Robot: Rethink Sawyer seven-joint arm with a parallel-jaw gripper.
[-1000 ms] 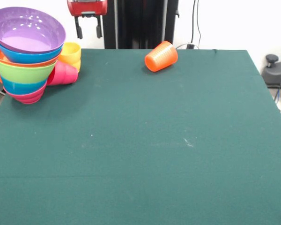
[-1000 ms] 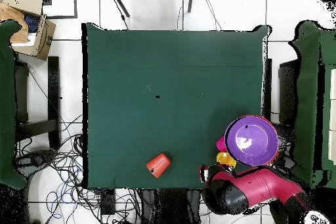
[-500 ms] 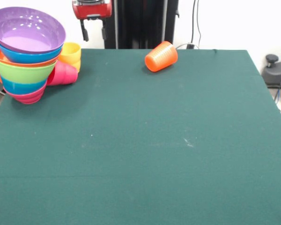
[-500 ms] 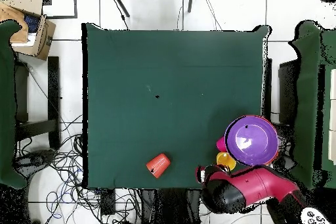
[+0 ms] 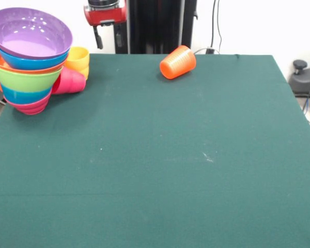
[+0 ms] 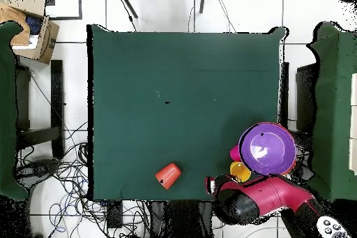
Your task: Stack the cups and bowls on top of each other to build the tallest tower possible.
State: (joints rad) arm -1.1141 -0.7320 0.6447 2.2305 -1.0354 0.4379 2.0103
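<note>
The tower (image 5: 28, 57) of nested bowls stands at the table's far left in the front view, with the purple bowl (image 5: 30, 33) on top; from overhead it shows as a purple disc (image 6: 266, 149). A yellow cup (image 5: 78, 58) and a red-pink cup (image 5: 70, 81) lie beside the tower. The orange cup (image 5: 177, 62) lies on its side near the far edge, and shows overhead too (image 6: 167, 175). My gripper (image 5: 108, 37) hangs open and empty above the far edge, right of the yellow cup.
The green table (image 5: 160, 155) fills the front view. A cardboard box (image 6: 31, 27) and cables lie on the floor beside the table. Green-covered tables stand at both sides in the overhead view.
My gripper has moved right along the far edge, away from the tower and toward the orange cup. The cups and bowls have not moved.
</note>
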